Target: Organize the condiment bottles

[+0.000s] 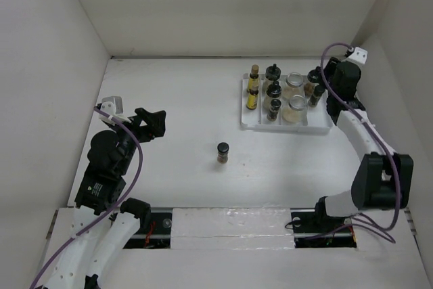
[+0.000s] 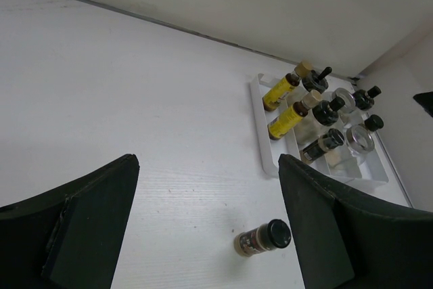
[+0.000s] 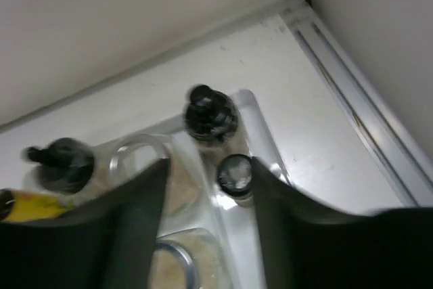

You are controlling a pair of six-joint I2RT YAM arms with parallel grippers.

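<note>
The right pincer (image 3: 210, 166) hangs over the end of the white tray (image 1: 252, 125), its fingers parted wider than the small black-capped jar (image 3: 235, 174) standing below and beyond them (a sliver of gap shows on the jar's left, so nothing is clamped). A taller black-topped bottle (image 3: 206, 116) sits just past its tips, with a pale-filled jar (image 3: 172, 267) and a yellow bottle (image 3: 12, 206) off to its left. The left pincer (image 1: 150, 123) is spread wide and empty, and one dark spice jar (image 1: 222, 152) stands alone on the table (image 1: 176, 93) out in front of it, well apart.
</note>
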